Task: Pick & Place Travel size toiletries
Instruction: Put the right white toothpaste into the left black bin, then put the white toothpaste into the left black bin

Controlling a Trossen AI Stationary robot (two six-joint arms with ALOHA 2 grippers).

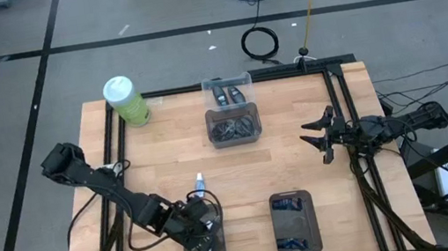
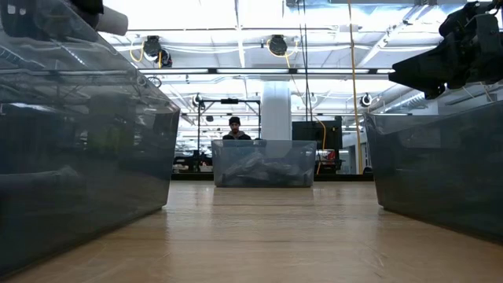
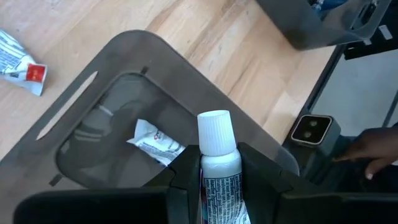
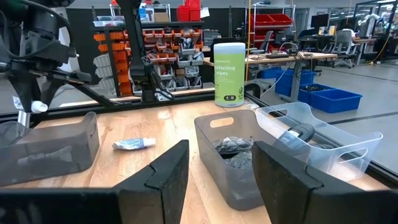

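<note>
Left hand (image 3: 219, 186) grips one white-capped tube (image 3: 219, 162) above a tray (image 3: 155, 62) holding one tube.

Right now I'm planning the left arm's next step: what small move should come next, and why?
Probably open the left gripper to drop the mini tube. Its fingers pinch the white-capped tube directly above the dark tray, where another tube already lies. The right gripper waits, open, by the table's edge.
</note>
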